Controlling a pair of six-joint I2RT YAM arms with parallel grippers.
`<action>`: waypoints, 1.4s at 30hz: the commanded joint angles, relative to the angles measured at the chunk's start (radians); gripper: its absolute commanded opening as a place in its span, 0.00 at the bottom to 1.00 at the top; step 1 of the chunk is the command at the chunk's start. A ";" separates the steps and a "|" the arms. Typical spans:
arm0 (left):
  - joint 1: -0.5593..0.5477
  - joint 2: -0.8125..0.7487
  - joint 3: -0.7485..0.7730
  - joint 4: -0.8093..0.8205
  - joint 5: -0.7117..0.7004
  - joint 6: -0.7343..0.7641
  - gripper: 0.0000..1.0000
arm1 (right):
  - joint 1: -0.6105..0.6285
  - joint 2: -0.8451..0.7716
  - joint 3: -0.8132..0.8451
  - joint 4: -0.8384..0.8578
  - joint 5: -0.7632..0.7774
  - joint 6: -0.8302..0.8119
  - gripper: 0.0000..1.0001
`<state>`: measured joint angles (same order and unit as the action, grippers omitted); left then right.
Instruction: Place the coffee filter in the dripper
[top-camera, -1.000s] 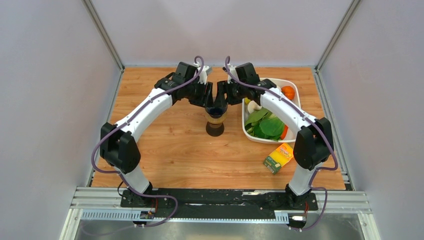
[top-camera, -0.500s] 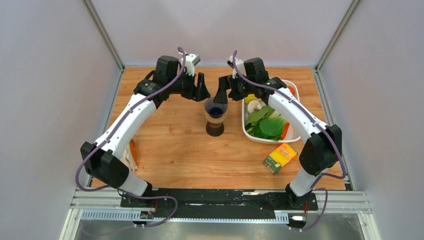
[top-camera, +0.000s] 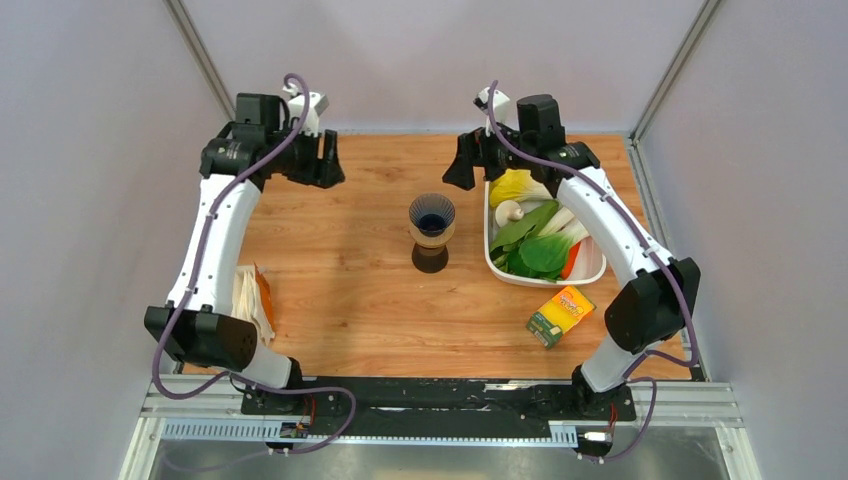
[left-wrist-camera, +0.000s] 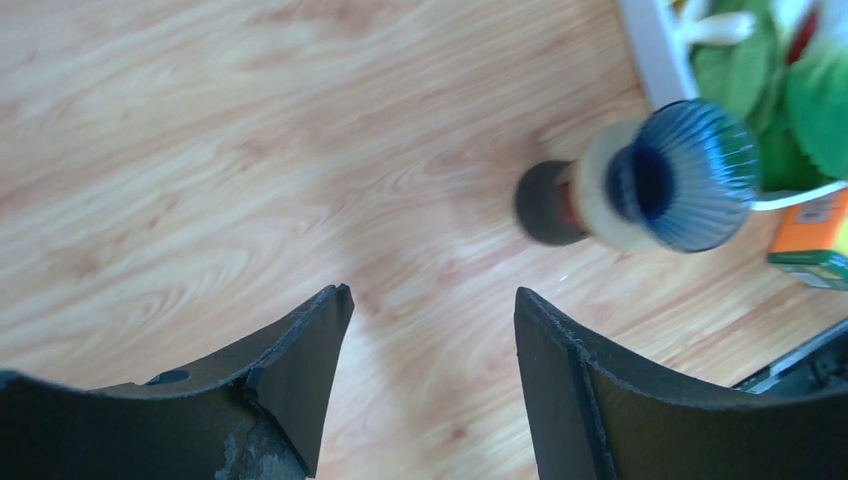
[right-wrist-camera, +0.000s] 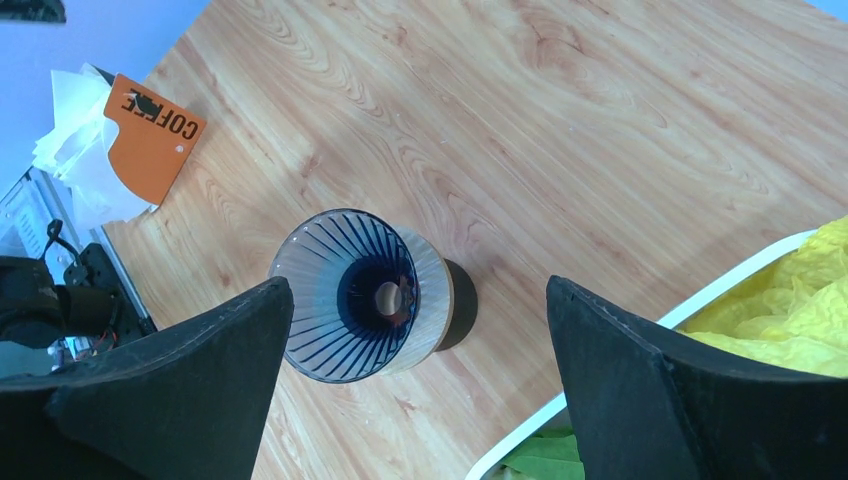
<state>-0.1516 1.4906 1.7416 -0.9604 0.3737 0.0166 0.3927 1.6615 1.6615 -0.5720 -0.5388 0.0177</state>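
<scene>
The dripper (top-camera: 431, 240) stands upright mid-table, tan funnel on a dark base, with a blue ribbed cone (right-wrist-camera: 330, 300) seated in its mouth. No white paper shows inside it. White coffee filter sheets (top-camera: 246, 295) lie in a loose stack with an orange COFFEE card (right-wrist-camera: 150, 135) at the table's left edge. My left gripper (top-camera: 328, 163) hangs open and empty at the back left, well away from the dripper (left-wrist-camera: 590, 190). My right gripper (top-camera: 461, 168) is open and empty behind and right of the dripper (right-wrist-camera: 440, 290).
A white tub (top-camera: 493, 255) of leafy greens, a mushroom and carrot pieces stands right of the dripper, under the right arm. An orange and green carton (top-camera: 557, 313) lies near the front right. Grey walls close in the table on three sides.
Both grippers were close together over the dripper's mouth; they have opened, risen and drawn apart, the left far to the back left, the right to the back right.
</scene>
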 joint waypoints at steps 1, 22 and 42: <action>0.148 -0.052 0.010 -0.186 -0.025 0.129 0.69 | -0.003 -0.026 0.048 0.026 -0.101 -0.081 1.00; 0.429 -0.442 -0.362 -0.386 -0.224 0.294 0.16 | 0.019 0.182 0.337 -0.255 -0.078 -0.252 1.00; 0.428 -0.429 -0.515 -0.431 -0.480 0.290 0.16 | 0.107 0.311 0.529 -0.415 0.033 -0.291 1.00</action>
<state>0.2707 1.0569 1.2510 -1.4040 -0.0383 0.3084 0.4881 1.9667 2.1513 -0.9691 -0.5365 -0.2646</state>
